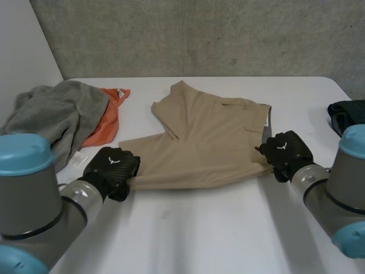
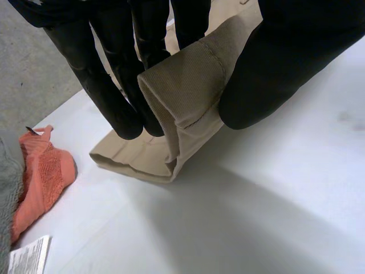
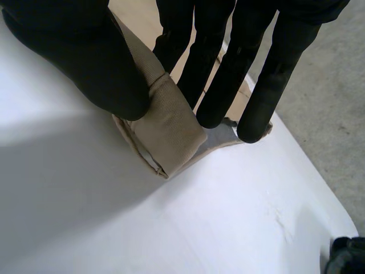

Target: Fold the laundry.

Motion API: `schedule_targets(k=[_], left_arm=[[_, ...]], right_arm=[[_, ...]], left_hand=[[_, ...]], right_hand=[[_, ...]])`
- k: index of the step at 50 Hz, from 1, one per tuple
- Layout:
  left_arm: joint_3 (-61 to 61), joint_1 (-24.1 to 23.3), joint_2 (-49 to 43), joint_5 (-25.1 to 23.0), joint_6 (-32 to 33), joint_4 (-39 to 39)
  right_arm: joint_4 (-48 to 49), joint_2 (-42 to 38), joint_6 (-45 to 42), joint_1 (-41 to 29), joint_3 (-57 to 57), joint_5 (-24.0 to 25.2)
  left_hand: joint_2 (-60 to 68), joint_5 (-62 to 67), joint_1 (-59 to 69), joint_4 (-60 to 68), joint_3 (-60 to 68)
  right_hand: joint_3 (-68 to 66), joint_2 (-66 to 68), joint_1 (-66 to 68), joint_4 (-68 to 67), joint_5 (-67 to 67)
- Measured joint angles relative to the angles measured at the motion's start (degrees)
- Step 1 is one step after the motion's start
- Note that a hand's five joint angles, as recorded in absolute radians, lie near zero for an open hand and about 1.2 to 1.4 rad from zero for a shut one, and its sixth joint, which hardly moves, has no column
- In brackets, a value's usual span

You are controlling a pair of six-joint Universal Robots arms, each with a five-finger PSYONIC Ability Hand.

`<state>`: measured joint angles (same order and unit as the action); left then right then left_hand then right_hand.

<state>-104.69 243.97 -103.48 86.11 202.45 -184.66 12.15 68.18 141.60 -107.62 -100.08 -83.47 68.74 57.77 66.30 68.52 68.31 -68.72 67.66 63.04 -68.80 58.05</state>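
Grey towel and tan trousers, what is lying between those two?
An orange cloth, partly under the grey towel, then bare white table up to the tan trousers, seen in the head view.

The white tabletop (image 1: 199, 228) runs back to a rough grey concrete wall (image 1: 205, 34), with a plain white panel (image 1: 23, 45) standing at the left. A small printed paper label (image 2: 28, 255) lies flat near the tabletop's left edge. Grey speckled wall (image 3: 336, 103) shows past the right edge. A dark bundle (image 1: 347, 114), possibly fabric, sits at the tabletop's right edge.
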Motion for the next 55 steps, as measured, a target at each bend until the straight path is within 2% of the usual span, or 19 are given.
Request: schedule_targets(k=[6,9,12,14,15,16,17,19,22,29,31,32,34,39,40,49,55], left_arm=[[-2.7,-2.3,8.1,1.1,1.2,10.5],[-3.8,-3.9,11.1,2.1,2.7,16.8],[-4.3,-5.0,12.8,2.9,4.2,21.9],[-4.4,-5.5,13.4,3.3,5.0,24.9],[-4.3,-5.8,13.7,3.4,5.5,26.7],[-4.2,-6.0,13.7,3.3,5.8,27.6],[-3.9,-6.0,13.7,3.1,6.0,28.1],[-3.1,-5.8,13.5,2.5,6.2,27.9],[-1.0,-4.2,12.3,0.7,5.9,24.6],[7.5,1.4,5.2,-5.0,2.6,14.4],[10.0,2.3,2.7,-6.6,1.4,12.7],[12.1,2.9,0.4,-8.0,0.4,11.7],[15.5,3.5,-3.2,-10.0,-0.9,10.5],[23.1,3.9,-11.1,-13.3,-2.4,9.5],[27.5,3.9,-15.6,-14.6,-2.6,9.5],[43.6,2.6,-31.3,-18.0,1.2,9.8],[52.7,1.2,-40.0,-17.6,8.7,10.7]], right_arm=[[-14.5,7.0,-3.2,0.1,-0.3,-0.3],[-26.4,11.0,-6.2,0.7,-0.2,-0.1],[-33.6,13.0,-8.3,1.2,-0.2,0.1],[-37.0,13.8,-9.4,1.5,-0.2,0.4],[-39.0,14.4,-10.3,1.7,-0.2,0.8],[-39.8,14.6,-10.7,1.8,-0.3,1.1],[-40.1,14.8,-11.1,1.9,-0.5,1.5],[-39.6,14.7,-11.4,2.0,-0.8,2.0],[-36.4,13.6,-11.1,2.0,-1.4,2.5],[-30.1,11.1,-7.8,2.0,-2.1,1.9],[-29.2,10.7,-6.8,1.9,-2.2,1.7],[-28.5,10.4,-5.9,1.8,-2.3,1.7],[-27.6,10.0,-4.8,1.7,-2.5,1.6],[-25.6,9.4,-3.1,1.4,-3.2,1.5],[-24.4,8.9,-2.5,1.2,-3.7,1.5],[-20.5,7.2,-2.1,0.5,-5.5,1.3],[-19.6,6.8,-2.0,0.8,-5.8,1.0]], left_hand=[[0.0,0.0,0.0,0.0,0.0],[0.0,0.0,0.0,0.0,0.0],[-0.2,0.0,-0.1,-0.1,-0.1],[-5.3,-4.1,-3.0,-4.7,-5.0],[-21.5,-20.4,-21.4,-21.3,-20.9],[-29.9,-28.8,-31.1,-29.8,-29.2],[-41.6,-39.5,-42.8,-40.5,-39.7],[-52.0,-51.3,-52.9,-52.2,-51.2],[-55.2,-54.6,-53.8,-55.3,-54.3],[-52.6,-51.9,-50.5,-52.8,-52.7],[-48.5,-47.7,-45.5,-48.5,-48.3],[-40.5,-39.7,-37.1,-40.5,-40.1],[-34.9,-34.1,-31.2,-34.8,-34.8],[-25.5,-24.8,-21.7,-25.3,-25.2],[-22.5,-21.9,-19.3,-22.4,-22.2],[-29.5,-28.9,-27.0,-29.9,-28.9],[-29.9,-29.2,-27.0,-30.2,-29.2]], right_hand=[[0.0,0.0,0.0,0.0,0.0],[0.0,0.0,0.0,0.0,0.0],[0.0,0.0,0.0,0.0,0.0],[0.0,0.0,0.0,0.0,0.0],[0.0,0.0,0.0,0.0,0.0],[0.0,0.0,0.0,0.0,0.0],[-0.1,0.0,0.0,0.0,0.0],[-0.2,0.0,0.0,0.0,0.0],[-0.2,0.0,0.0,0.0,0.0],[-0.2,0.0,-0.1,0.0,0.0],[-0.2,0.0,-0.1,0.0,0.0],[-0.2,0.0,-0.1,0.0,0.0],[-0.2,0.0,-0.1,0.0,0.0],[-0.2,0.0,-0.1,0.0,0.0],[-0.2,0.0,-0.1,0.0,0.0],[-0.2,0.0,-0.1,0.0,0.0],[-0.2,0.0,-0.1,0.0,0.0]])
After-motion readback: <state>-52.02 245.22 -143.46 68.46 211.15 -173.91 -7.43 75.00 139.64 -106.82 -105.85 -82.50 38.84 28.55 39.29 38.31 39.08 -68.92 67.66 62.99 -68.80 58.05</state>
